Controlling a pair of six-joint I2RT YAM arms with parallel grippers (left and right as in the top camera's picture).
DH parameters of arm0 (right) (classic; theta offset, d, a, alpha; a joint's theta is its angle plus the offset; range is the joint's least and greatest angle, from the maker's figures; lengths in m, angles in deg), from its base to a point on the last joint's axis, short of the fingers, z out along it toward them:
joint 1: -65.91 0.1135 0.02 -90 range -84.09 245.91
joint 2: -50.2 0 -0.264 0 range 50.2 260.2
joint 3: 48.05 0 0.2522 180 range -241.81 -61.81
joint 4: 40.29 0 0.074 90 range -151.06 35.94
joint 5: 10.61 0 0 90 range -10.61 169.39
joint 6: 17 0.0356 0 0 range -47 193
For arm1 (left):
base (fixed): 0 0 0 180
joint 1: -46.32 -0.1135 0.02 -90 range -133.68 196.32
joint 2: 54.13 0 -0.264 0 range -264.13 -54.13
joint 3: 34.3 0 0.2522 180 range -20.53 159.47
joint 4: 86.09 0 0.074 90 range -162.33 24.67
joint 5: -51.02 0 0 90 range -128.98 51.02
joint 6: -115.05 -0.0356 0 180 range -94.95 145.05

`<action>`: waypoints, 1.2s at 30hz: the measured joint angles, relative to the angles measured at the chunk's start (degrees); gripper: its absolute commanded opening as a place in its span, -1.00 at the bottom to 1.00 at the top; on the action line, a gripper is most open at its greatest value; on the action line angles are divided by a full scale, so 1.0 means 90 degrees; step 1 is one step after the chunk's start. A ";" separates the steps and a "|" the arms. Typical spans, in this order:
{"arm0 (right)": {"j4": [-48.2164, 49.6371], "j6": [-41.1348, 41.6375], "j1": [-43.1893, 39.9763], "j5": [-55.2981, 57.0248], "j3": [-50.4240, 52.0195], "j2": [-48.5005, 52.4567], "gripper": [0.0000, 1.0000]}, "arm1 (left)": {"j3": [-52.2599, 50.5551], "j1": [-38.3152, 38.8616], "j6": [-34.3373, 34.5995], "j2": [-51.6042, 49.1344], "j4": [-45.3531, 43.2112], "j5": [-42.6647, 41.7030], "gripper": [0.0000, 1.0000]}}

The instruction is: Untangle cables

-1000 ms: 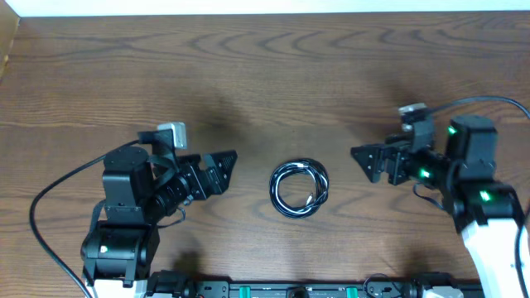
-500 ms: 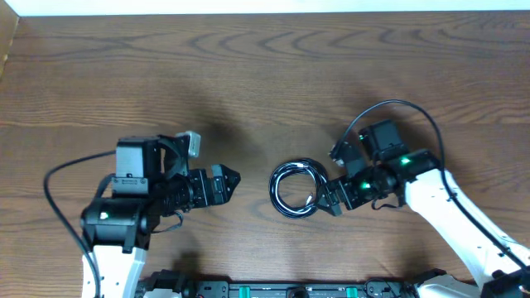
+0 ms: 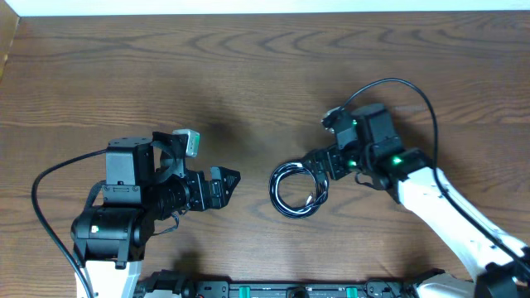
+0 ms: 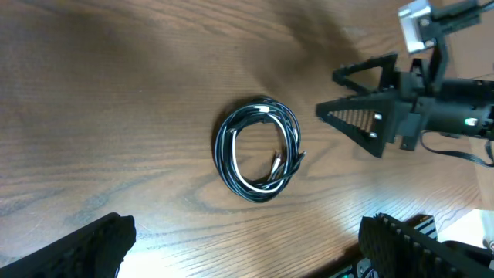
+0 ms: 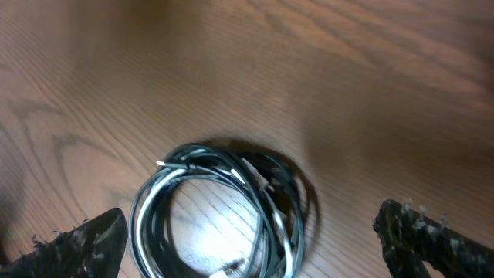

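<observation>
Wide apart and empty, the right fingers (image 3: 323, 164) hover at the upper right edge of the round coil of thin black and white cables (image 3: 277, 190). The left fingers (image 3: 225, 178), equally spread and holding nothing, sit near its left side, clear of it. By the look of it the untangling has not begun: every strand lies wound into one tight ring on the dark brown wood-grain surface (image 3: 248, 83), between the two arms. All the separating is left to do. The cords look slim, glossy and limp. One pale strand threads among the black ones, and small plug ends poke into the ring's hollow.
</observation>
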 measured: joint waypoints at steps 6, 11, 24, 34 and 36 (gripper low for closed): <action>-0.0308 0.0197 0.0192 0.0556 0.0000 0.0767 0.93 | 0.0000 0.0000 -0.0019 0.0000 0.0160 0.0202 0.97; -0.0872 0.0172 0.0192 0.1146 0.0000 0.1314 0.81 | 0.0000 0.0000 -0.0022 0.0000 0.0330 0.0437 0.96; -0.0928 0.0228 0.0279 0.1134 -0.0002 0.1396 0.19 | 0.0000 0.0000 -0.0022 -0.0002 0.0374 0.0554 0.96; -0.0012 0.0554 0.0942 0.1001 -0.0002 0.1399 -0.98 | 0.0000 0.0000 -0.0041 -0.0092 0.0534 0.0554 0.78; 0.0000 0.0595 0.0959 0.0984 -0.0027 0.1399 -0.98 | 0.0000 0.0000 -0.0058 -0.0097 0.0556 0.0561 0.57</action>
